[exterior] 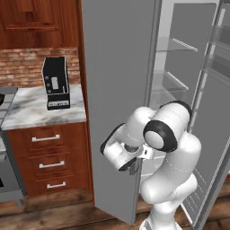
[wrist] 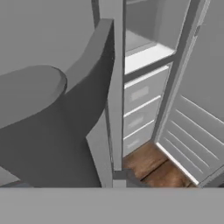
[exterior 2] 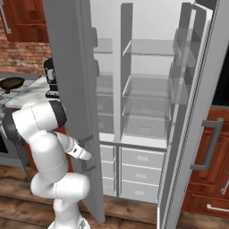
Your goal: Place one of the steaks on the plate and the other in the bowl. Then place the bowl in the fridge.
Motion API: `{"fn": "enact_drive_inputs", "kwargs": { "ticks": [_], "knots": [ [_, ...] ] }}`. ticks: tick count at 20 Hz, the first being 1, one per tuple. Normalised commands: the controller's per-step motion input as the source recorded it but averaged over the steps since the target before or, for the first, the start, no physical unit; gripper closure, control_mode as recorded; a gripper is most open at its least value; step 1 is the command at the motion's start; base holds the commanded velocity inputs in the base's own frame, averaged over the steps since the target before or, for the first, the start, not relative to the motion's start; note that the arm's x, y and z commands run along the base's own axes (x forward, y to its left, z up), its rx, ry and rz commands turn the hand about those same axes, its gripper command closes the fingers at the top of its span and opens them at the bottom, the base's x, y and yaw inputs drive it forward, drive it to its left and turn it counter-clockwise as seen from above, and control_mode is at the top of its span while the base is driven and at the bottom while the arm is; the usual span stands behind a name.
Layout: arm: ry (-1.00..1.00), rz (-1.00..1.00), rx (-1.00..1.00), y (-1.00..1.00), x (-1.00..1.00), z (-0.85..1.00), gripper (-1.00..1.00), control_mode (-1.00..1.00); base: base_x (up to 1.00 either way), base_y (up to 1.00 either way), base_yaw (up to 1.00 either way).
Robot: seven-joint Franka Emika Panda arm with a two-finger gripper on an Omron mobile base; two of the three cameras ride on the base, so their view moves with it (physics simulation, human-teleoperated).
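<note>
The fridge [exterior 2: 143,89] stands with both doors swung wide, its glass shelves and lower drawers [wrist: 140,113] bare. My arm is folded low against the left door [exterior: 117,90]. My gripper [exterior: 134,167] sits at that door's side edge, close to the grey curved door handle [wrist: 52,131] that looms large in the hand view. Its fingers are dark and mostly hidden by the hand, so their spacing is unclear, and I see nothing between them. The steaks, the plate and the bowl are out of view.
A black coffee machine [exterior: 56,83] stands on the marble counter [exterior: 40,112] left of the fridge, above wooden drawers [exterior: 45,164]. A frying pan [exterior 2: 12,82] rests on the stove. The right fridge door [exterior 2: 197,112] juts out beside a wooden cabinet [exterior 2: 214,170].
</note>
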Motion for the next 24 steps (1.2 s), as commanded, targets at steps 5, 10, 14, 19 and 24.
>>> {"fn": "enact_drive_inputs", "kwargs": {
  "ticks": [5, 10, 14, 19, 24],
  "knots": [
    [0.0, -0.35, 0.0, 0.69, -0.42, -0.03, 1.0, -1.0, 0.0, 0.0, 0.0],
    [0.0, -0.31, -0.02, 0.62, -0.27, -0.1, 1.0, -1.0, 0.0, 0.0, 0.0],
    [0.0, -0.18, 0.0, 0.48, -0.13, 0.0, -1.0, -1.0, 0.0, 0.0, 0.0],
    [0.0, -0.02, -0.06, 0.22, -0.08, 0.11, -1.0, -1.0, 0.0, 0.0, 0.0],
    [-0.03, 0.0, -0.34, 0.66, -0.29, 0.26, -1.0, -1.0, 0.0, 0.0, 0.0]
  ]
}}
